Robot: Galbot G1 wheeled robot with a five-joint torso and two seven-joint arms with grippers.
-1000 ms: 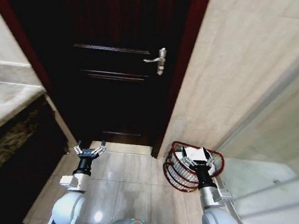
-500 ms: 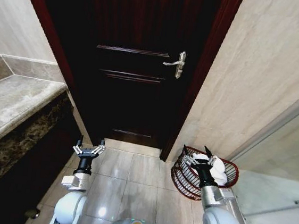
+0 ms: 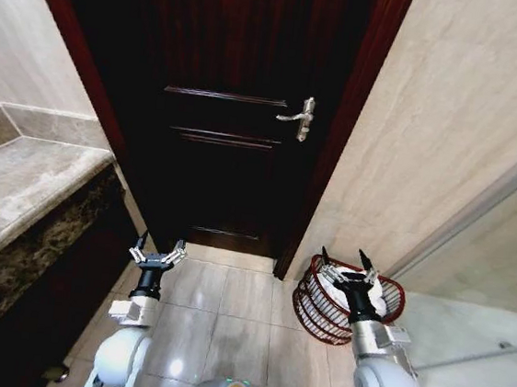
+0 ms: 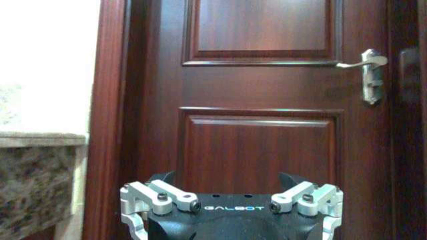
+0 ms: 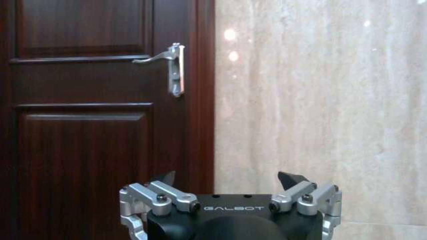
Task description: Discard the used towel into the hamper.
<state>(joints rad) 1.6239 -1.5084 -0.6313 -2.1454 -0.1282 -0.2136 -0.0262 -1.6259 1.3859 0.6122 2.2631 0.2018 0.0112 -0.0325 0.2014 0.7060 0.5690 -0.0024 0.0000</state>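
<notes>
The hamper (image 3: 316, 307), a round dark red openwork basket, stands on the floor by the tiled wall, right of the door. White cloth, the towel (image 3: 383, 296), lies inside it, partly hidden behind my right arm. My right gripper (image 3: 343, 257) is held in front of the hamper's rim, open and holding nothing; in the right wrist view the right gripper (image 5: 227, 176) faces the door edge and the wall. My left gripper (image 3: 158, 247) is held over the floor tiles to the left, open and holding nothing; in the left wrist view the left gripper (image 4: 227, 177) faces the door.
A closed dark wooden door (image 3: 226, 153) with a silver lever handle (image 3: 299, 118) stands straight ahead. A marble counter (image 3: 14, 191) runs along the left. Beige tiled wall (image 3: 432, 129) and a glass partition (image 3: 497, 302) close the right side. Pale floor tiles (image 3: 229, 301) lie between my arms.
The whole head picture has shifted, so the camera moved; door and counter sit differently in frame. Both arms keep their pose with grippers open. The hamper stays by the right gripper.
</notes>
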